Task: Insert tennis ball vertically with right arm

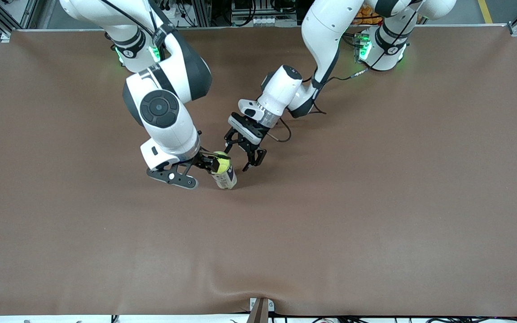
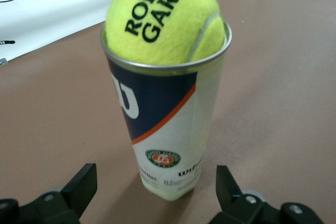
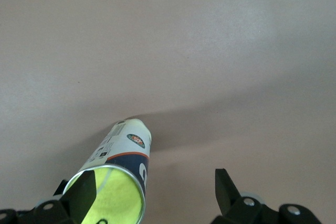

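A clear tennis ball can (image 1: pixel 226 178) with a navy and white label stands upright on the brown table. A yellow-green tennis ball (image 1: pixel 221 158) sits in its open mouth, its top above the rim. My right gripper (image 1: pixel 207 163) is open just above the can's mouth, holding nothing. In the right wrist view the ball (image 3: pixel 110 203) and can (image 3: pixel 126 145) lie under one finger of the right gripper (image 3: pixel 155 192). My left gripper (image 1: pixel 240 157) is open and empty, low beside the can toward the left arm's end. The left wrist view shows the ball (image 2: pixel 163 19) and can (image 2: pixel 168 124) close before the left gripper (image 2: pixel 155 187).
The brown mat (image 1: pixel 375 202) covers the whole table, with bare surface all round the can. A white surface with black cables (image 2: pixel 47 3) shows past the table's edge in the left wrist view.
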